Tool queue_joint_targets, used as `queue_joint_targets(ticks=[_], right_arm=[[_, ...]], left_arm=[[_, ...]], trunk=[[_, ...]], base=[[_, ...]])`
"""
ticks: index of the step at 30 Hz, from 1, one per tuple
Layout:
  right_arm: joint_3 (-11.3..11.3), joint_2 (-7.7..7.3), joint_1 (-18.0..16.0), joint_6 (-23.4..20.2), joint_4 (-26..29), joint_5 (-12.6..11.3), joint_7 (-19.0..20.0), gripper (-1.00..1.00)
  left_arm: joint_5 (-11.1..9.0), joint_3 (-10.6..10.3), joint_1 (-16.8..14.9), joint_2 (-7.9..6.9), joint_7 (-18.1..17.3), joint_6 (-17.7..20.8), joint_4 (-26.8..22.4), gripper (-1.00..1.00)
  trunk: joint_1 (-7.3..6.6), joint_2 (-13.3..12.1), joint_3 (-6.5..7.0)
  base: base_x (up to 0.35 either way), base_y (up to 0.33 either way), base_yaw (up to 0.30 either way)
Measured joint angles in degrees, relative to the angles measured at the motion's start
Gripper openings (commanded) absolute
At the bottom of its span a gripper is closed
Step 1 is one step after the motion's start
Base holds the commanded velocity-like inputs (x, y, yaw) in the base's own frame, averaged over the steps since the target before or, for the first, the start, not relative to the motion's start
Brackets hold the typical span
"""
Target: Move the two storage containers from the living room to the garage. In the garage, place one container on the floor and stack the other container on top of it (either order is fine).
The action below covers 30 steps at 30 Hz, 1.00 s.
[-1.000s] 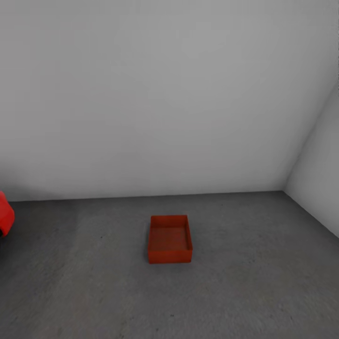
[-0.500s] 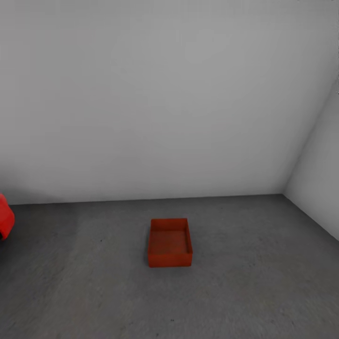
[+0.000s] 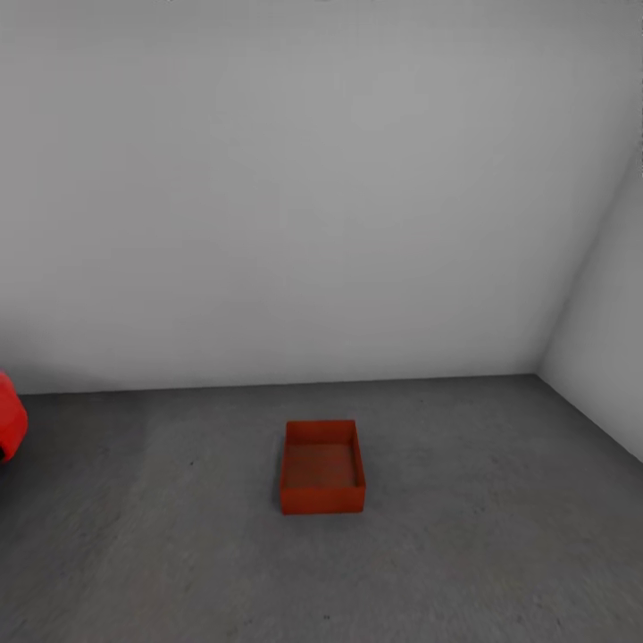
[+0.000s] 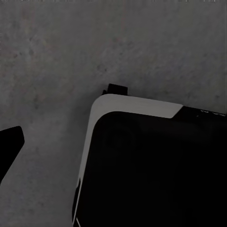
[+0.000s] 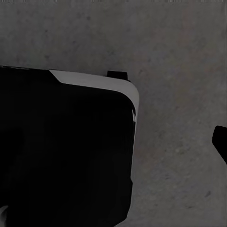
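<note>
Garage. One storage container [image 3: 322, 466], orange-red, lidless and empty, sits upright on the dark grey floor [image 3: 482, 536], well out from the pale grey wall [image 3: 304, 196]. Edge of the red car [image 3: 9, 418] at far left. Both wrist views look down on the floor past the robot's dark base [image 4: 151, 165]. A dark finger tip [image 4: 9, 142] shows beside it; cannot tell either hand's opening.

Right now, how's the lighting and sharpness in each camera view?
Head view: soft, even light, no glare; the storage container is sharp with barely any shadow on the floor. Both wrist views: dim, dark robot body against grainy grey floor.
</note>
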<state>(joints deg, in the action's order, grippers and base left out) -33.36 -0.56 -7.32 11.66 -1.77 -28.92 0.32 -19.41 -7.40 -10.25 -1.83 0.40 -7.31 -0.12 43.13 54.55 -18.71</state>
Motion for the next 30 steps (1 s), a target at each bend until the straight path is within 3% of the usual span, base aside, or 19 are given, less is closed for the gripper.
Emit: queue_joint_targets(ticks=[30], right_arm=[[-0.1,0.03,0.0,-0.1,0.0,0.1,0.1,1.00]], left_arm=[[-1.4,0.0,0.0,-0.15,-0.4,0.5,0.0,1.00]], trunk=[[0.00,0.0,2.75]], base=[[0.000,0.000,0.000]])
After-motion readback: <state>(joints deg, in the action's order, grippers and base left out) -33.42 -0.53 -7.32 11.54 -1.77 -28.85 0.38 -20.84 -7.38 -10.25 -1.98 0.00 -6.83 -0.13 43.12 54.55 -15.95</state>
